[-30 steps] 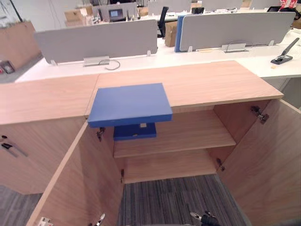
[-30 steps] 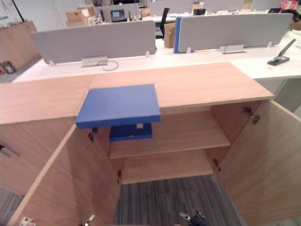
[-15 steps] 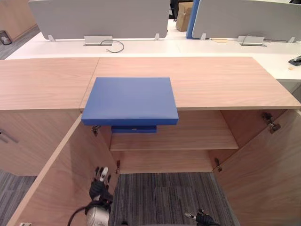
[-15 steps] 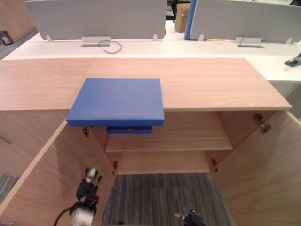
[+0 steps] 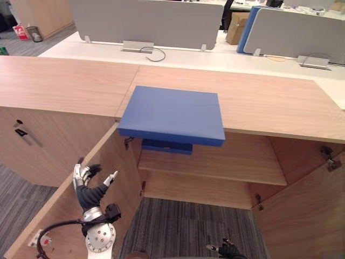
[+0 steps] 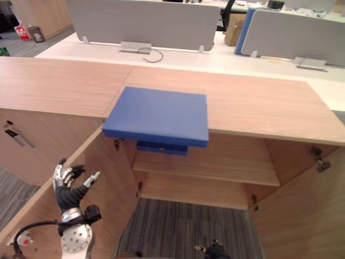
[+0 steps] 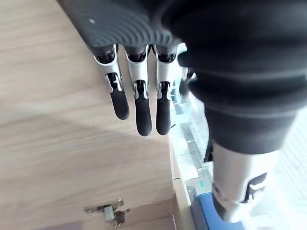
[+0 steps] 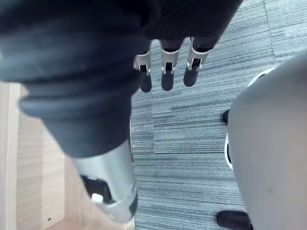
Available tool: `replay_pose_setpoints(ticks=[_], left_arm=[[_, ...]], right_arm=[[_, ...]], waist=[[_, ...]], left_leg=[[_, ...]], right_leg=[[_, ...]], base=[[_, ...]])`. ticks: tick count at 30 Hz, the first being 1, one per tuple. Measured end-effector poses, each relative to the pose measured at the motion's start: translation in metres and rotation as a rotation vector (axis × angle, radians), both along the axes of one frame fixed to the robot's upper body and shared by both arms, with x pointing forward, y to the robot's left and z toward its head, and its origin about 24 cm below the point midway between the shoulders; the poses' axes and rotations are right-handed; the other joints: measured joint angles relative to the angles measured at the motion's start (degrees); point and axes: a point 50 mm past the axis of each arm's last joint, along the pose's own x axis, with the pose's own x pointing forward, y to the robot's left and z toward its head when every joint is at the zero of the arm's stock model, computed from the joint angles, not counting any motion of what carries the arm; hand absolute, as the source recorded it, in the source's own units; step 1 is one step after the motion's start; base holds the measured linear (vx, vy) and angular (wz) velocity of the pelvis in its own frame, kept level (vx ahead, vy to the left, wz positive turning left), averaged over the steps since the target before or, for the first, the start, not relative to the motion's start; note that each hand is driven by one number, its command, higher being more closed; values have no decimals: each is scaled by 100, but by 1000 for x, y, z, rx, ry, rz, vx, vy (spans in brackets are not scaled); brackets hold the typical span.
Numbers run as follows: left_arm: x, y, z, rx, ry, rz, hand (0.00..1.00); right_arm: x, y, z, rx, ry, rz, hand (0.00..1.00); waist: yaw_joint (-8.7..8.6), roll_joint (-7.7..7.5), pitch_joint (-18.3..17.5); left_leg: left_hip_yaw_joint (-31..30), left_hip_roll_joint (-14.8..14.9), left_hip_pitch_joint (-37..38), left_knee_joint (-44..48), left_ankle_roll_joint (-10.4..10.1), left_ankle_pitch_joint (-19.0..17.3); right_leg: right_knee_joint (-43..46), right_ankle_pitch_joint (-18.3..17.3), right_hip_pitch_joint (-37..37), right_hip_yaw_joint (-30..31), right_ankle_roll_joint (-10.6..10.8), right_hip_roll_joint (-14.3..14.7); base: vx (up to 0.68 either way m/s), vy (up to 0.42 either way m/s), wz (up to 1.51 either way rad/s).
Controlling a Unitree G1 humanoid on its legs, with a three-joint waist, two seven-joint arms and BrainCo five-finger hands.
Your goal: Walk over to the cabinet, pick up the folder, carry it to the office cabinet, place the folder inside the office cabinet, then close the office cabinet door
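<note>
A flat blue folder (image 5: 172,114) lies on the wooden cabinet top (image 5: 280,102), its front edge hanging out over the open compartment. Under it, on the upper shelf (image 5: 226,164), sits a second smaller blue item (image 5: 167,147). My left hand (image 5: 89,191) is raised in front of the open left door (image 5: 59,216), open, fingers (image 7: 136,110) straight and spread, holding nothing, well below and left of the folder. Low over the carpet hangs my right hand (image 5: 226,250), open, its fingers (image 8: 165,76) relaxed and empty.
The office cabinet stands with both doors swung out; the right door (image 5: 315,210) flanks the grey carpet (image 5: 188,226). Behind the cabinet top run a white desk (image 5: 178,56) and grey dividers (image 5: 145,21). A key (image 5: 21,132) sticks out of the neighbouring cabinet at left.
The camera has swung, shifting the whole scene right. My left hand has risen higher beside the left door, fingers spread. The folder lies where it was.
</note>
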Motion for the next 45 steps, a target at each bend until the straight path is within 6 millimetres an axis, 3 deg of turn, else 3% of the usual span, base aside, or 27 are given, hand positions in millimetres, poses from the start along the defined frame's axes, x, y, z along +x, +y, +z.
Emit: replay_pose_setpoints(ticks=[6, 10, 13, 16, 19, 21, 23, 32, 45], left_arm=[[-2, 4, 12, 121, -8, 76, 0], [4, -8, 34, 202, -108, 53, 0], [15, -41, 55, 316, -224, -127, 0], [31, -79, 69, 530, -342, -363, 0], [53, -111, 61, 754, -378, -549, 0], [63, -117, 51, 864, -352, -607, 0], [76, -117, 35, 998, -285, -652, 0], [88, -106, 12, 1174, -153, -694, 0], [107, -98, 19, 1287, -142, -662, 0]], right_arm=[[12, 6, 1, -1, -10, 119, 0], [16, 11, -2, -4, 61, 163, 0], [12, 9, -3, -6, 84, 155, 0], [14, 8, -3, -11, 79, 156, 0], [18, 3, -1, -23, 67, 158, 0], [21, 1, 0, -29, 55, 159, 0], [23, -2, 1, -38, 41, 158, 0], [13, -12, 0, -50, 55, 115, 0], [12, -20, 1, -48, 41, 25, 0]], waist=[[1, 0, -81], [61, 26, -101], [183, 90, -125], [119, 191, -174], [-7, 329, -247], [-92, 395, -245], [-231, 425, -262], [-359, 410, -225], [-535, 408, -201]], left_leg=[[-8, 91, -151, 26, -27, 3], [-183, 25, -153, 34, -26, 7], [-251, -1, -103, 41, -26, 7], [-193, 6, -16, 39, -26, 7], [-52, 26, 81, 24, -24, 8], [36, 45, 190, -43, -17, 26], [122, 62, 289, -203, -10, 107], [305, 95, 683, -695, -23, 238], [424, 92, 929, -849, -22, 205]], right_leg=[[-173, 109, -44, 57, -44, 148], [-326, 155, 72, -52, -38, 146], [-328, 155, 161, -43, -38, 127], [-325, 155, 203, 28, -39, 121], [-296, 169, 199, 182, -43, 114], [-344, 218, 228, 282, -79, 130], [-441, 290, 229, 354, -113, 154], [-720, 363, 421, 477, -136, 219], [-866, 378, 578, 577, -158, 223]], base=[[8, -6, -6], [2, 23, 20], [7, 40, 17], [-40, 29, -10], [-90, 49, -23], [-54, 29, -29], [-70, 17, -25], [5, 6, -10], [18, 27, -6]])
